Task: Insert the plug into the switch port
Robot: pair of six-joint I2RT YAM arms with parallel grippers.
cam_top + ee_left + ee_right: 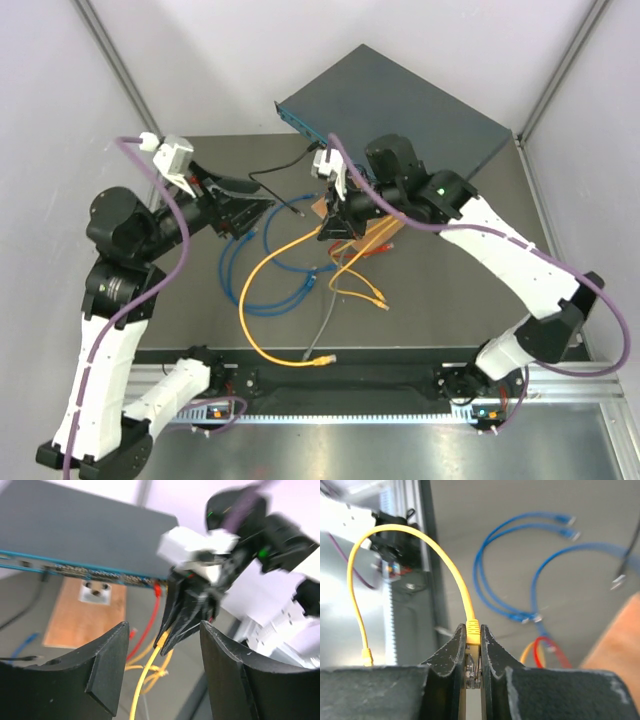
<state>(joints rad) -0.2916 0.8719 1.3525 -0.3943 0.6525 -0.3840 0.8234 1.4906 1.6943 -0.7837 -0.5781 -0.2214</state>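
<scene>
The switch (400, 110) is a flat dark teal-grey box at the back of the table, with its row of ports (100, 572) facing forward. My right gripper (332, 228) hangs just in front of it, shut on the yellow cable's plug (474, 647). The clear plug sits between the pads and the yellow boot sticks out past the tips. The yellow cable (262, 300) loops down towards the near edge. My left gripper (162, 650) stands open with nothing between its fingers, just left of the right gripper (187, 615) and apart from the cable.
A brown wooden board (87, 612) lies in front of the switch. Blue cables (262, 290), a red cable (150, 620), orange cables (365, 285), a grey cable (325, 325) and a black cable (275, 175) lie on the dark mat. A rail (340, 385) runs along the near edge.
</scene>
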